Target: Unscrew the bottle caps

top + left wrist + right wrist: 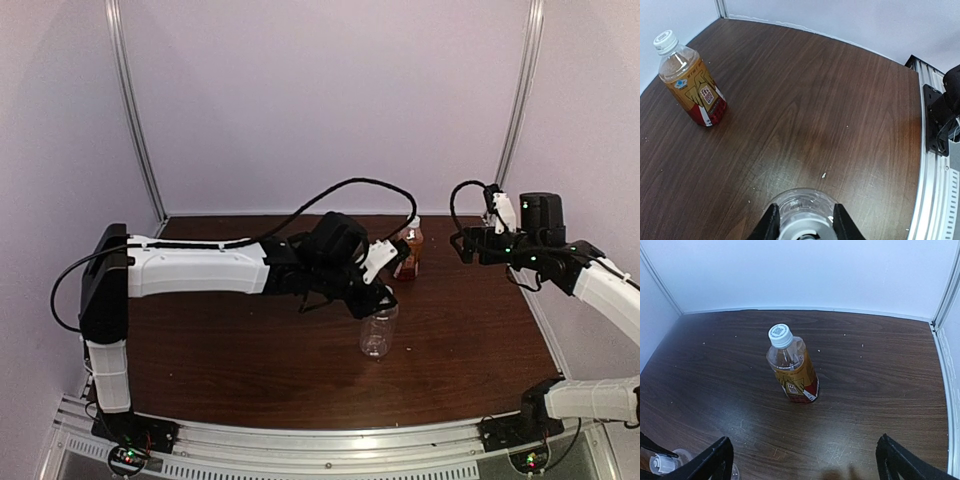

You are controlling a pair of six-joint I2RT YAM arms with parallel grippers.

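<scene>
A clear bottle [378, 335] stands upright mid-table. My left gripper [377, 300] comes down on its top, and in the left wrist view the gripper [804, 214] is shut on that bottle's white cap [802, 233], with the black fingers [769, 222] pressed against both sides. The bottle's body [805, 199] shows just beyond the fingers. An amber bottle [408, 250] with a red-and-white label stands behind, and its white cap [780, 335] is on. My right gripper [805, 460] hovers open, well short of the amber bottle [795, 372], holding nothing.
The dark wooden table [250, 350] is enclosed by white walls with metal corner posts [135, 110]. A metal rail [935, 165] runs along the near edge. The left arm's black cable [340, 190] arches over the middle.
</scene>
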